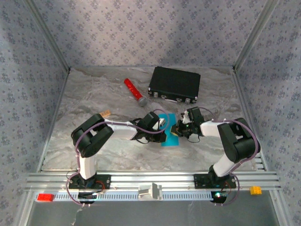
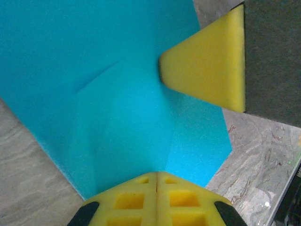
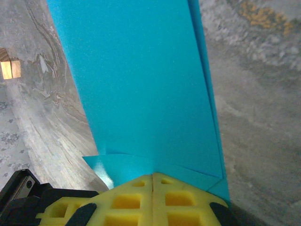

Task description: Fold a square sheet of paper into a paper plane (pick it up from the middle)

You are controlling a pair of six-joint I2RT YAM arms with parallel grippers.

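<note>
Top external view: the blue paper [image 1: 170, 140] lies near the middle of the worktop [image 1: 94, 94], about midway between its left and right edges, with both arms reaching in over it. The left gripper [image 1: 162, 125] is at the paper's left side and the right gripper [image 1: 178, 129] at its right, their tips close together. A black case [image 1: 174, 84] sits toward the far edge, right of centre. A red cylinder [image 1: 135, 91] lies just left of it, slanted. A small wooden block [image 1: 106, 113] rests further left, apart from the paper.

Left wrist view: the left gripper's yellow jaws are pressed fully together, with the paper's edge nipped at their tips. The sheet fans away from them, with creases across it. One yellow finger [image 2: 207, 70] of the right gripper meets the paper from the upper right.

Right wrist view: the right gripper's jaws are likewise closed tight, and the paper appears pinched where they meet. The paper is doubled here, with a second layer along its right edge and a small flap by the tips. Whether any part of the sheet is lifted clear of the worktop is hard to judge.
</note>
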